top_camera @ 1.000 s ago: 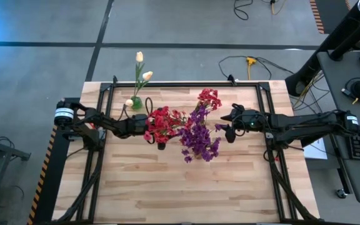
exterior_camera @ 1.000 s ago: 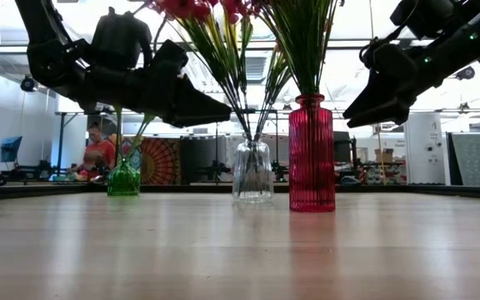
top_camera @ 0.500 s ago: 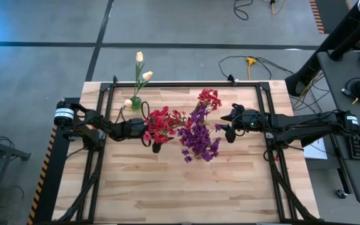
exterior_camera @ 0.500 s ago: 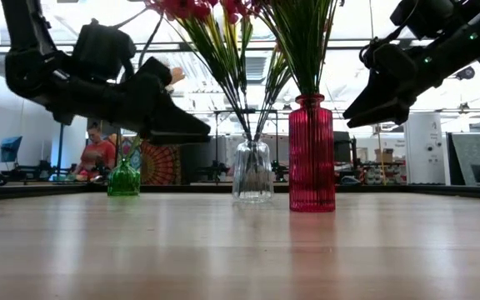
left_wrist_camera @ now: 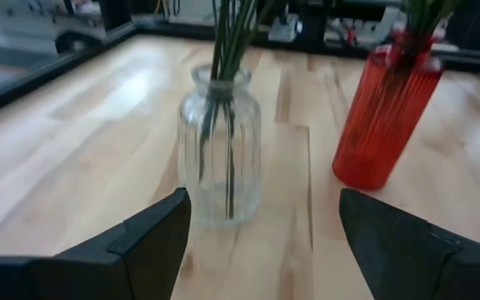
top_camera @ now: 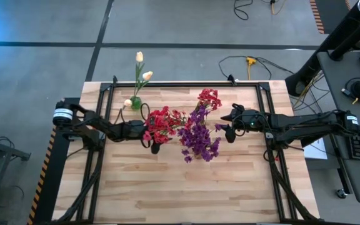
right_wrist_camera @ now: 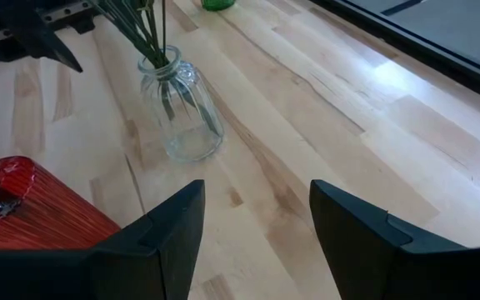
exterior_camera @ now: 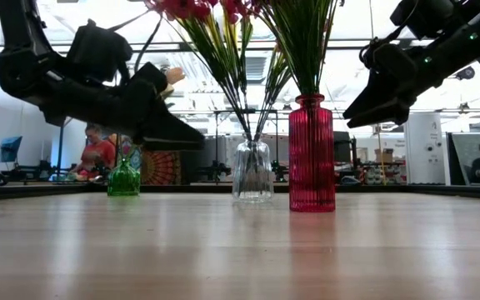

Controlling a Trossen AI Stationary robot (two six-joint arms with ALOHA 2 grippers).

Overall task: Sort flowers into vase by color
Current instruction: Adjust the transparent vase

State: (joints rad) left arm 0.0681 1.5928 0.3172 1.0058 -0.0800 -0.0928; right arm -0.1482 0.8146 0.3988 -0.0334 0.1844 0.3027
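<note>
over the wooden tabletop (top_camera: 167, 181), left fingers (left_wrist_camera: 261, 242) apart and empty; back off slowly, clearing the ribbed clear glass vase (left_wrist_camera: 219, 158).

A: Which parts are cut off?
B: In the low view, the red blossoms (exterior_camera: 192, 7) run past the top edge.
A: And hidden?
B: From above, purple blossoms (top_camera: 199, 139) cover the red vase (exterior_camera: 312, 154)

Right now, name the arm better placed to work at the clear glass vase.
Left. The left gripper faces the clear glass vase with open fingers; the right gripper hangs beyond the red vase.
</note>
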